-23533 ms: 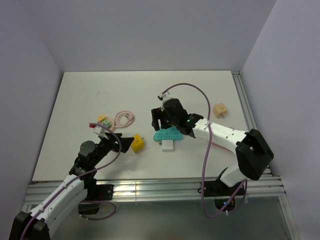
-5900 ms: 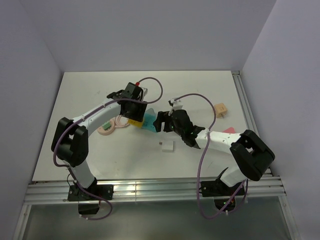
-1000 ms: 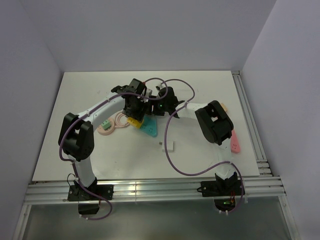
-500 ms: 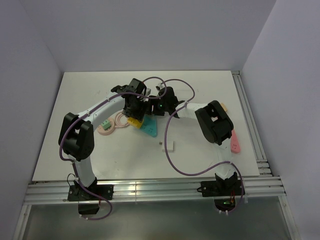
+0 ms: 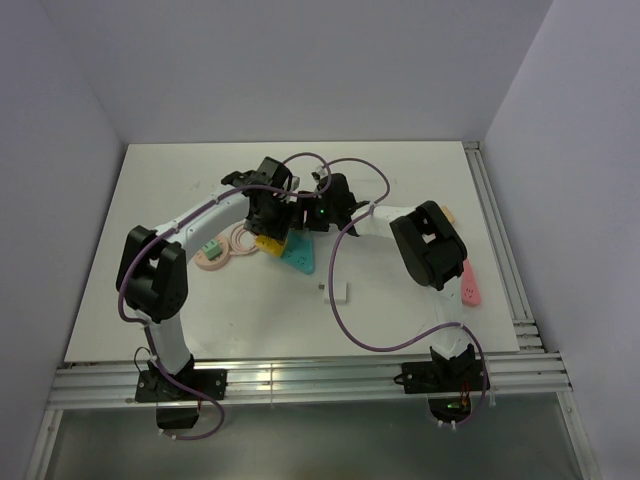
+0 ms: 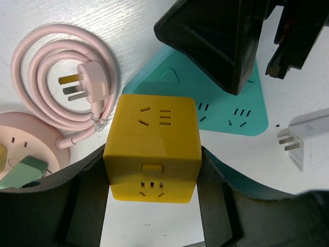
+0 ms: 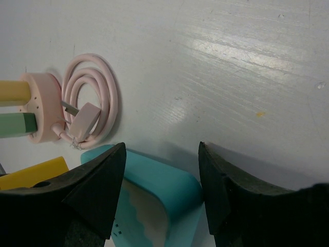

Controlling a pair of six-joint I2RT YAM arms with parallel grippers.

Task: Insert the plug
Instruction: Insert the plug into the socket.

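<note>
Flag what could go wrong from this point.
The left pincer grips the yellow cube, while the mint-green plug sits untouched at the pink socket: the wrong part may get inserted. The right pincer on the teal strip stands very close to the cube, so the pincers could collide.

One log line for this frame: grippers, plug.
left gripper: shut on yellow cube | right gripper: part open at teal power strip | plug: on pink round socket, untouched
</note>
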